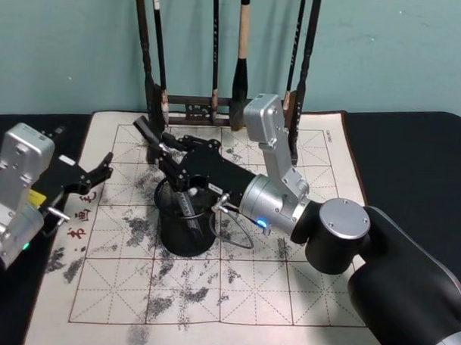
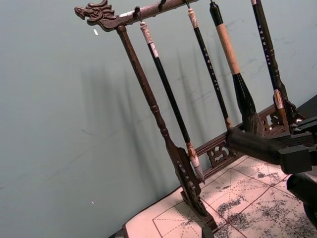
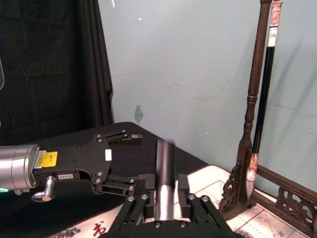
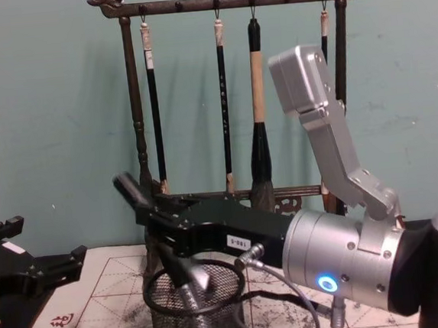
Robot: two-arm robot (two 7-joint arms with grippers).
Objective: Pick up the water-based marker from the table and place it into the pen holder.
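Note:
My right gripper (image 1: 162,146) is shut on the water-based marker (image 1: 146,131), a dark stick whose end juts up and out past the fingers. It hovers just above the far-left rim of the pen holder (image 1: 167,242), a round black mesh cup on the mat. In the chest view the marker (image 4: 129,190) tilts over the pen holder (image 4: 159,311), which has a grey pen inside. The right wrist view shows the marker (image 3: 165,173) clamped between the two pads. My left gripper (image 1: 100,172) stays open at the mat's left edge, away from the cup.
A tall dark wooden brush rack (image 1: 218,105) with several hanging brushes stands right behind the cup, against the teal wall. An ink-stained gridded calligraphy mat (image 1: 287,295) covers the black table. A loose cable (image 1: 239,237) loops beside the cup.

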